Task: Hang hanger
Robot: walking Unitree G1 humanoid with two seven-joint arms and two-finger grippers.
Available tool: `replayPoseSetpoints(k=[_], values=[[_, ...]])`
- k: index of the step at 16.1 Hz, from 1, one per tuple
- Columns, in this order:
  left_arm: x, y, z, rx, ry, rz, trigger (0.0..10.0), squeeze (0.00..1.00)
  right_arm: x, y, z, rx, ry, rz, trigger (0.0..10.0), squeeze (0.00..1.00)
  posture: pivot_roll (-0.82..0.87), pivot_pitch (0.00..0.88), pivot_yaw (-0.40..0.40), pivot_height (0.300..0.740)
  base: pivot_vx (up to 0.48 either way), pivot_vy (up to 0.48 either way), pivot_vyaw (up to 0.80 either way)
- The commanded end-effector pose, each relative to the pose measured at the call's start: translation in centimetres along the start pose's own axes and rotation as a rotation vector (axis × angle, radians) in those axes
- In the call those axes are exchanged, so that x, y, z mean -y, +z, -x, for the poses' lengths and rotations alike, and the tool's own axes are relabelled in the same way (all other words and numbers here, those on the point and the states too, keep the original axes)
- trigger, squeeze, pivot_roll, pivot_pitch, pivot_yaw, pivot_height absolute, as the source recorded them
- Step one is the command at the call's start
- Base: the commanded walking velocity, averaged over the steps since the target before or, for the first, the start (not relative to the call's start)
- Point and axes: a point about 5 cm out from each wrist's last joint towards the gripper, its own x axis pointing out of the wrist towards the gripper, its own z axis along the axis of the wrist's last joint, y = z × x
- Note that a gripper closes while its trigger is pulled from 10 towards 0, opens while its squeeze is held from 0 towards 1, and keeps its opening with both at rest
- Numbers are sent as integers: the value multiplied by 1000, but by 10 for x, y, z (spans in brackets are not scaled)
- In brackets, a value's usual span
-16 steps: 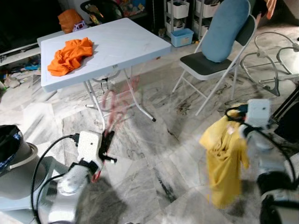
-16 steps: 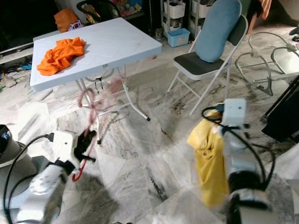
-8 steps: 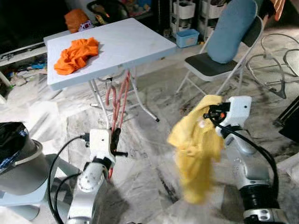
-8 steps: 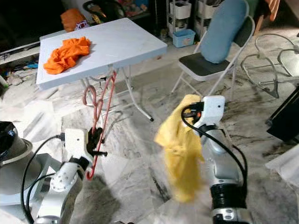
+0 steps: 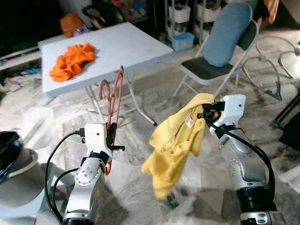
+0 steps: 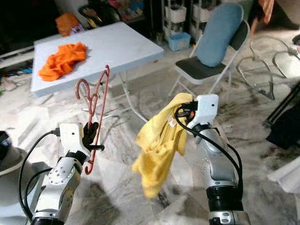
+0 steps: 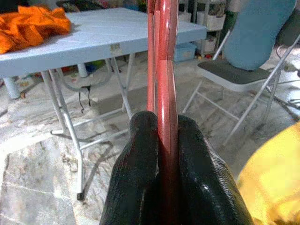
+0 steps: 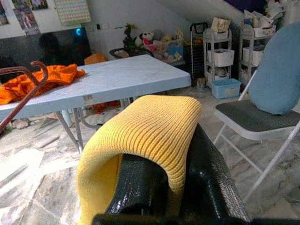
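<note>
Both tools pinching | left tool: red hanger | right tool: yellow shirt swung leftward

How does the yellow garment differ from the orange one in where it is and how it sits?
The yellow garment hangs in the air, draped over the right gripper; the orange garment lies bunched on the white folding table. The yellow one droops long toward the floor; the orange one is a low, crumpled heap that no gripper touches. Both are bright, soft clothes, neither yet on the red hanger.

You see two silver arms with white boxy wrist housings, looping black cables, and glossy black fingers on each hand.
</note>
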Motion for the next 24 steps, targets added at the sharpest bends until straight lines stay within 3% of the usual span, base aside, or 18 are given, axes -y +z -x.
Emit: replayPoseSetpoints(k=[1,9,17,20,24], values=[[-3,5,-1,15,14,5,10000,0,-7,18,-6,66,31,21,10000,0,-115,0,137,740,405,0,0],[-3,6,-3,16,42,6,10000,0,-19,24,-5,84,103,18,10000,0,-124,0,135,740,409,0,357],[-8,5,-1,4,69,10,10000,0,-20,21,-7,73,97,30,10000,0,-111,0,129,740,351,325,60],[-18,12,-2,31,103,5,10000,0,-23,20,-9,69,106,32,10000,0,-91,0,114,740,330,349,0],[-30,21,0,52,164,-71,10000,0,-31,19,-17,61,146,28,10000,0,-28,0,35,740,0,0,0]])
